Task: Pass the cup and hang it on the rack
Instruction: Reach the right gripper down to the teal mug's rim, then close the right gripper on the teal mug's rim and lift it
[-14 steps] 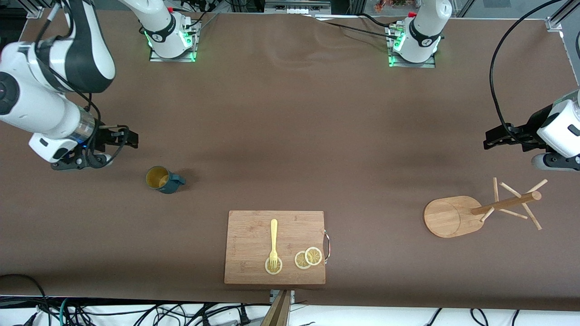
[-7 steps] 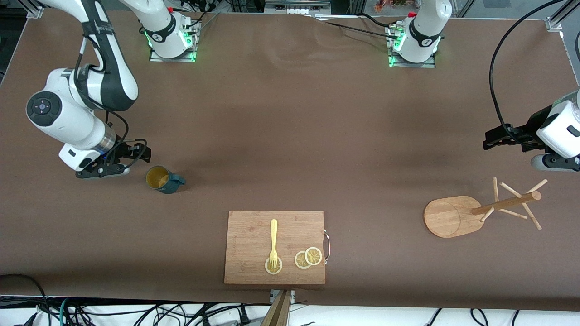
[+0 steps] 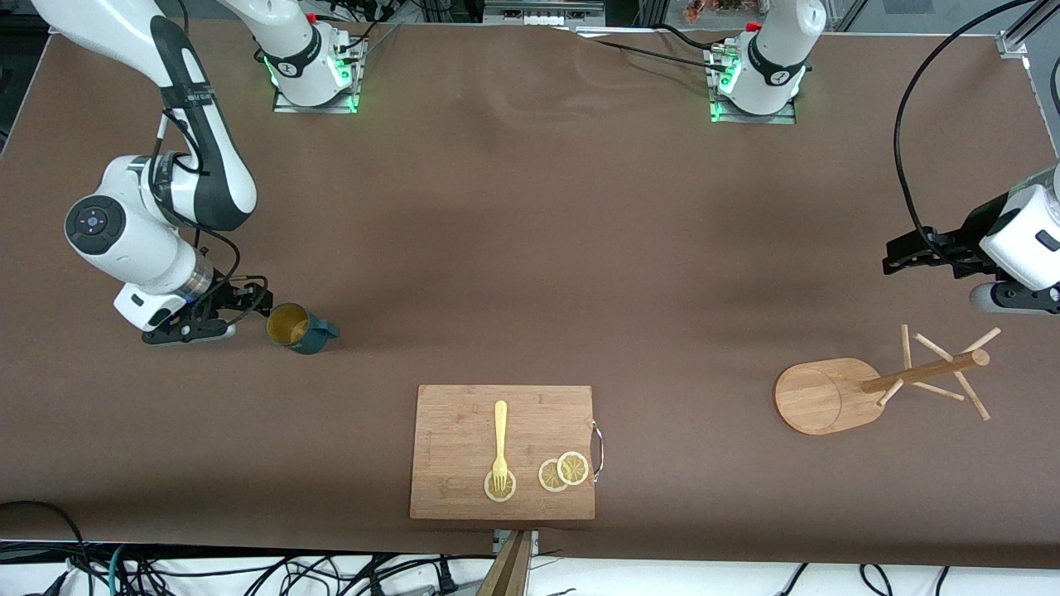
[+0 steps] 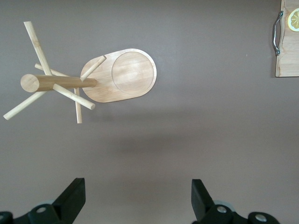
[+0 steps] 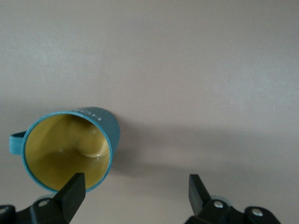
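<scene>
We see cup [image 3: 298,329] toward right arm's end, rack [image 3: 869,387] toward left arm's end, cutting board [image 3: 503,452] between them, nearer camera.

Around ribbed dark teal mug [image 3: 300,329]: bare brown table [image 3: 530,248] is seen, except where the right gripper [image 3: 258,300] is placed just beside it.
Above light wooden mug tree [image 3: 878,385]: open air is left under the left gripper [image 3: 888,254].

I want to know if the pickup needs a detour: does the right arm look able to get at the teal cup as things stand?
Probably yes. The right gripper is open, right beside the cup, with only bare table between them. The cutting board lies nearer the front camera, out of the way.
</scene>
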You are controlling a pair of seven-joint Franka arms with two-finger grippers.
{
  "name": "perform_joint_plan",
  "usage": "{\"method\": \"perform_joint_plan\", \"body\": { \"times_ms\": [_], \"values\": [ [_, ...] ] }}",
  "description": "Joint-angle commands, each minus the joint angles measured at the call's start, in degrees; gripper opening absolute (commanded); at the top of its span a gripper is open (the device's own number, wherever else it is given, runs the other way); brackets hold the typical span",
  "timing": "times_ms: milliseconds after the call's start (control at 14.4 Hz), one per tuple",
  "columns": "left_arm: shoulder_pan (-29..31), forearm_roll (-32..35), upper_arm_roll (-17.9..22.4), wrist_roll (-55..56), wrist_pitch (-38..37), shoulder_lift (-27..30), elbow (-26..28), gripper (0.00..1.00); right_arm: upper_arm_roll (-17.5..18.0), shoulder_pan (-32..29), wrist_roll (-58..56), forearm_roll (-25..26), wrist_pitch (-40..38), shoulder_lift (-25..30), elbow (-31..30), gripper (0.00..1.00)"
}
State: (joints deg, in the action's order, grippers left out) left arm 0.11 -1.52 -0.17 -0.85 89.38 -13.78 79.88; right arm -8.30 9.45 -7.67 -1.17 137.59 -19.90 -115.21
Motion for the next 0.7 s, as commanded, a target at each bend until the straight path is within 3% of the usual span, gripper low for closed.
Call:
{"method": "perform_joint_plan", "body": {
  "times_ms": [0,278,626],
  "values": [
    [0.51,-1.03,-0.27,-0.03,-0.87,-0.90,-2.00,1.00,0.39,-0.04,-0.33,-2.25,0.48,-2.07,1.74,0.97],
    [0.51,-1.03,-0.27,-0.03,-0.87,-0.90,-2.00,1.00,0.66,0.22,-0.24,-2.78,2.59,-4.01,1.74,0.90],
    [0.51,-1.21,-0.18,0.06,-0.87,-0.90,-2.00,1.00,0.92,0.31,-0.24,-2.78,3.38,-5.24,1.56,0.73]
  ]
}}
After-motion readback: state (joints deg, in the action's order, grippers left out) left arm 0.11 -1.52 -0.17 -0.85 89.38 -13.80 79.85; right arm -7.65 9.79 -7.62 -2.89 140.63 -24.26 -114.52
